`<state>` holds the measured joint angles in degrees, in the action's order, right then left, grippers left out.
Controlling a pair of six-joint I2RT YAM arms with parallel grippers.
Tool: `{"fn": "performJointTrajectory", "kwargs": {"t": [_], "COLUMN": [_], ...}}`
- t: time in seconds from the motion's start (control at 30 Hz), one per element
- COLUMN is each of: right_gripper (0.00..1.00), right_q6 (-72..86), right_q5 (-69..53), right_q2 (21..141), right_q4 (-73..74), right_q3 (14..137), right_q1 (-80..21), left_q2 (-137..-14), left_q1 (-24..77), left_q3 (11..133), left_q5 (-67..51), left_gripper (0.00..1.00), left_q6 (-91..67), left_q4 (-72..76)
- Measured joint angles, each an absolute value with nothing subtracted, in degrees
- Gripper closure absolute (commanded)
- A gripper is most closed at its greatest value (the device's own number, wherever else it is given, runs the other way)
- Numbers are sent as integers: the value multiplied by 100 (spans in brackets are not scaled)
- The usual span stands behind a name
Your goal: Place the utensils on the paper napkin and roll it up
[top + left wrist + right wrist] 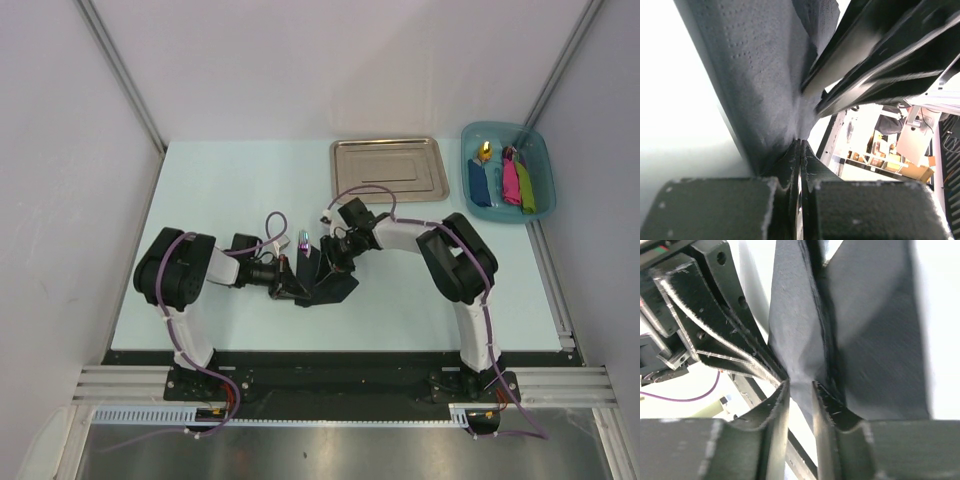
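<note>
Left gripper (800, 150), nearest the lens in its wrist view: the pads are pressed fully together on a gathered edge of the paper napkin (765, 85), whose embossed black sheet rises from the pinch in a soft crease. Right gripper (799, 390), opposite: the jaws stand slightly parted with a fold of the same napkin between them, and no firm clamp is evident. From above, both arms meet over the middle of the table (220, 180), and the napkin (325, 283) forms a dark crumpled bundle between the two tools, well apart from the steel tray (390, 150) and the blue bin (540, 150) of coloured items at the far right. The utensils cannot be made out. A small purplish tip (303, 241) just beside the bundle may be the end of one, the rest presumably hidden in the folds. Handling note: the sheet looks light, limp and easily torn, so it will sag wherever it is unsupported. The best hold is probably a shallow pinch on a doubled edge or corner, with the two grips kept apart to hold the paper taut. Any cutlery inside will be stiff and smooth, and likely to slide out of a loose roll.
</note>
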<state>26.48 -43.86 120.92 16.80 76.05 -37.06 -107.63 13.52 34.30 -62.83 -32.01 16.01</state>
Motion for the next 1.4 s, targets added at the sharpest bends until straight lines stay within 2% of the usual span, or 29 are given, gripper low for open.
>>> {"fn": "performJointTrajectory", "kwargs": {"t": [0.07,0.1,0.17,0.2,0.3,0.4,0.5,0.67,0.9,1.13,1.27,1.4], "right_gripper": [61,55,48,41,31,23,19,24,33,39,41,47], "right_q6": [2582,2536,2414,2375,2174,1979,1785,1680,1935,3105,3793,3927], "right_q5": [-4340,-4307,-4250,-4217,-4073,-3913,-3704,-3887,-4965,-6093,-6156,-6099], "right_q2": [11983,11911,11749,11688,11483,11397,11397,11340,11548,11889,11880,11867], "right_q4": [1831,1920,2075,2134,2355,2578,2812,2926,2644,1068,60,-158], "right_q3": [7609,7609,7609,7609,7596,7570,7454,7253,6908,6434,6206,6250], "right_q1": [-3599,-3533,-3371,-3299,-3035,-2825,-2646,-2554,-2545,-2674,-2731,-2775], "left_q2": [-10770,-10770,-10770,-10770,-10770,-10770,-10770,-10770,-10770,-10770,-10770,-10770], "left_q1": [1343,1343,1341,1341,1341,1341,1341,1341,1341,1341,1341,1341], "left_q3": [3430,3430,3430,3430,3433,3435,3435,3444,3452,3461,3461,3463], "left_q5": [-6298,-6298,-6300,-6300,-6300,-6298,-6300,-6298,-6298,-6298,-6298,-6298], "left_gripper": [100,100,100,100,100,100,100,100,100,100,100,100], "left_q6": [-3199,-3199,-3197,-3197,-3197,-3194,-3192,-3188,-3155,-3148,-3151,-3148], "left_q4": [1597,1594,1590,1588,1581,1577,1575,1555,1533,1509,1509,1505]}}
